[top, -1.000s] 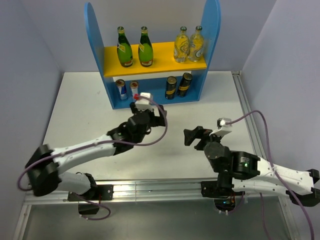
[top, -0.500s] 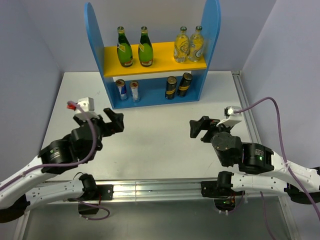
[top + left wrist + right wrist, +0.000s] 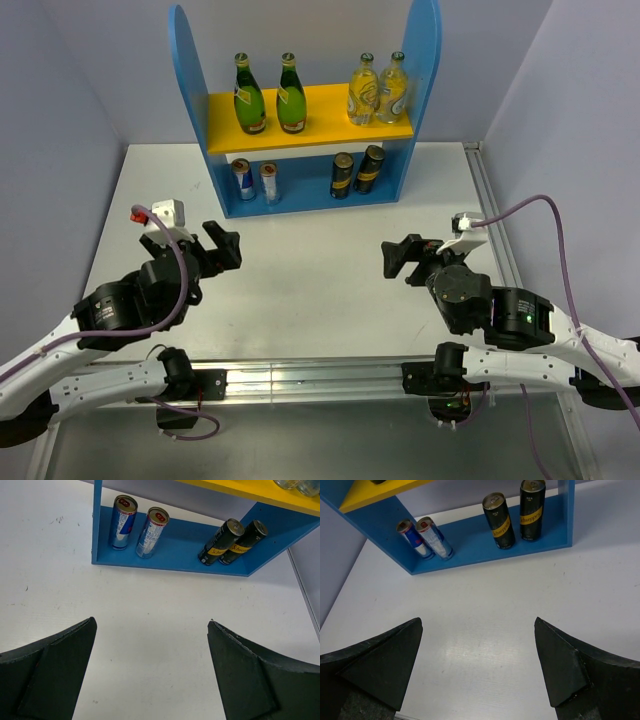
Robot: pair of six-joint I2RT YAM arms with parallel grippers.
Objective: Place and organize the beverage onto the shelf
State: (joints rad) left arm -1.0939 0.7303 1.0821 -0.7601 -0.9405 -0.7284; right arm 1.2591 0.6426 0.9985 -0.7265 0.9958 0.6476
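Observation:
The blue shelf (image 3: 190,90) stands at the back of the table. Two green bottles (image 3: 248,95) and two clear yellowish bottles (image 3: 377,90) stand on its yellow board. Two silver-blue cans (image 3: 255,180) and two black-gold cans (image 3: 357,172) stand on the lower tier; they also show in the left wrist view (image 3: 136,526) and the right wrist view (image 3: 512,514). My left gripper (image 3: 222,245) is open and empty over the table, left of centre. My right gripper (image 3: 398,258) is open and empty, right of centre.
Grey walls close in the table (image 3: 310,270) on the left, back and right. A metal rail (image 3: 490,210) runs along the table's right edge and another along the front. Cables loop from both wrists.
My left arm has drawn back from the lower tier to the left front of the table, its gripper empty. My right arm has shifted slightly to the right.

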